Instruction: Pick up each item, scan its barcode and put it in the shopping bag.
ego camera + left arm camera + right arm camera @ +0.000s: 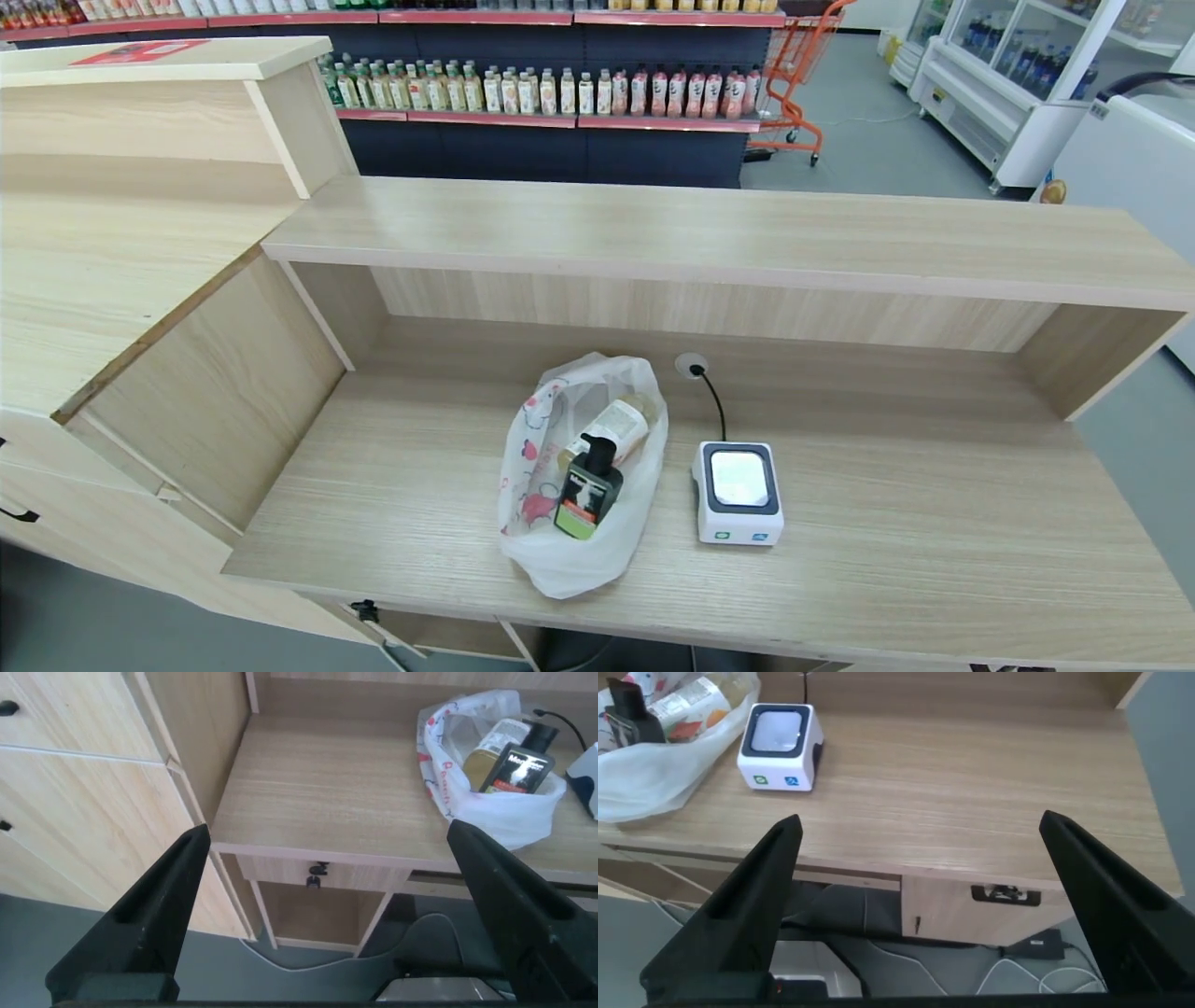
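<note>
A white plastic shopping bag (579, 551) lies on the wooden counter (934, 560), mouth toward the back. Inside it rest a dark pump bottle (588, 490) and a pale labelled bottle (616, 427). To its right stands a white barcode scanner (738, 490) with its window facing up. In the left wrist view, the left gripper (327, 910) hangs open above and in front of the counter's left front corner, with the bag (509, 817) and dark bottle (512, 768) beyond. The right gripper (920, 905) stands open before the counter's front edge, with the scanner (778, 749) and bag (645, 775) farther off.
A raised shelf (728, 233) runs along the counter's back and a tall wooden side unit (131, 243) stands on the left. The scanner's black cable (714, 401) runs to a hole in the counter. Drawers with dark locks (1004, 893) sit under the front edge. Store shelves (560, 93) stand behind.
</note>
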